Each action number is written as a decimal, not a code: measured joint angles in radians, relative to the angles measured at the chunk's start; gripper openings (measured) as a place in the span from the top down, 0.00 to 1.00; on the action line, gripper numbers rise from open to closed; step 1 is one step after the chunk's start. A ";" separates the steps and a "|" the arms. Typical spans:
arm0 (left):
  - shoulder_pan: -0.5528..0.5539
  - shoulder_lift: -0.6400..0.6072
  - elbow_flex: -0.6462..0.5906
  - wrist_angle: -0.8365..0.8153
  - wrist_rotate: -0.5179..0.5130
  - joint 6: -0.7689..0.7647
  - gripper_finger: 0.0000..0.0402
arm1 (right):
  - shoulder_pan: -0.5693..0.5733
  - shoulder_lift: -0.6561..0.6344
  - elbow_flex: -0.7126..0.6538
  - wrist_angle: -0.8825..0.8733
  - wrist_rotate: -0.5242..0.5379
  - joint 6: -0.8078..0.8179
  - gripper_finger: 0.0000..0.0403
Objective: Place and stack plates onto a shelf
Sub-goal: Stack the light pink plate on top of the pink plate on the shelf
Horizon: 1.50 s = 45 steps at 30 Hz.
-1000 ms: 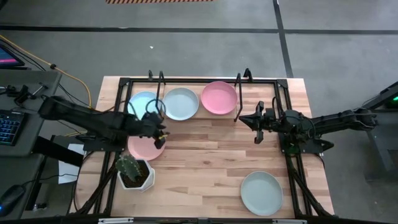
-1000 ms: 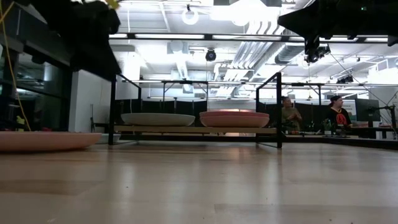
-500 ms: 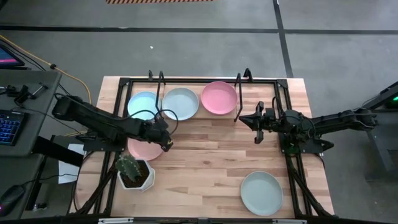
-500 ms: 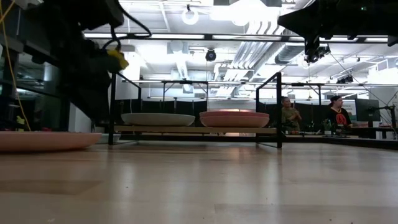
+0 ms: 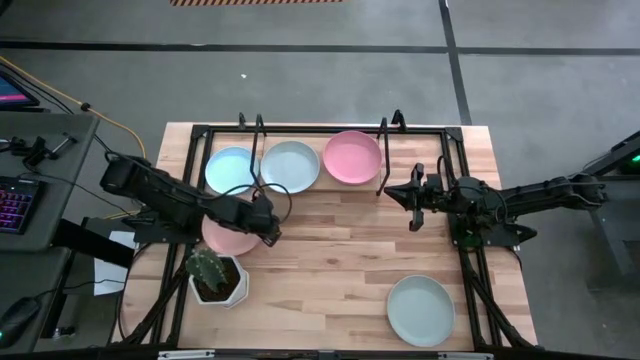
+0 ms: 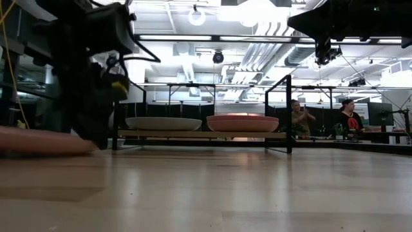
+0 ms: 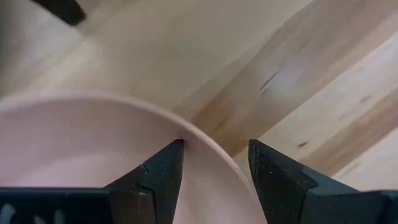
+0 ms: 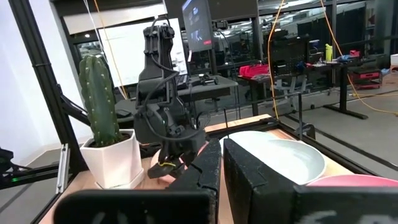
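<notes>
A pink plate [image 5: 225,238] lies on the table by the left edge. My left gripper [image 5: 267,229] is open at its right rim, one finger inside the dish and one outside [image 7: 214,144]. In the low view the plate [image 6: 38,140] is tilted: the edge by the gripper is down and the other side is raised. The shelf [image 6: 193,135] at the far edge carries a mint plate [image 5: 291,165] and a pink plate [image 5: 352,157]; a light blue plate is on the table left of it. Another mint plate [image 5: 420,310] lies flat near the table's near right corner. My right gripper [image 5: 412,203] hovers shut, right of the shelf. My left gripper straddles the pink plate's right rim [image 7: 202,144] from above, pointing down. The inner finger [image 7: 163,177] sits against the dish's inside wall just below the rim. The outer finger [image 7: 273,180] stands over bare wood, with a gap to the rim. The plate's gripper-side edge rests on the table.
A white pot with a cactus [image 5: 215,275] stands just near of the pink plate, close to my left arm. A black tube frame [image 5: 460,200] rings the table. Bare wood [image 5: 340,260] lies in the table's middle. People are in the room behind [image 6: 351,119].
My left gripper has come down onto the right rim of the pink plate. The plate, flat before, now shows tilted in the low view, with its side away from the gripper raised. My right arm has kept still.
</notes>
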 joint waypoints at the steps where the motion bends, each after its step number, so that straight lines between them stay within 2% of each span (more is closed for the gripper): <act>1: 0.000 0.008 0.000 -0.001 0.004 -0.005 0.57 | 0.000 0.000 0.000 0.000 0.000 0.000 0.98; 7: 0.000 0.030 0.002 0.012 0.011 -0.005 0.63 | 0.000 0.000 0.000 0.000 0.001 0.000 0.98; 17: -0.026 -0.008 0.001 0.002 0.023 0.003 0.95 | 0.000 0.000 0.000 0.000 0.006 0.000 0.98; 19: -0.043 -0.023 0.002 0.012 0.028 0.001 0.98 | 0.000 0.000 0.000 0.000 0.006 0.000 0.98; 24: -0.095 -0.084 0.020 0.000 0.073 -0.009 0.98 | 0.000 0.000 0.000 0.001 0.005 0.000 0.98; 34: -0.226 -0.160 0.157 -0.005 0.160 0.063 0.99 | 0.000 0.000 0.000 0.000 0.005 0.000 0.98; 38: -0.248 -0.159 0.235 0.010 0.163 0.172 0.99 | 0.000 0.000 0.000 0.002 0.004 0.000 0.98; 45: -0.216 -0.158 0.327 0.115 0.112 0.496 0.99 | 0.000 0.000 0.000 0.016 0.004 0.000 0.98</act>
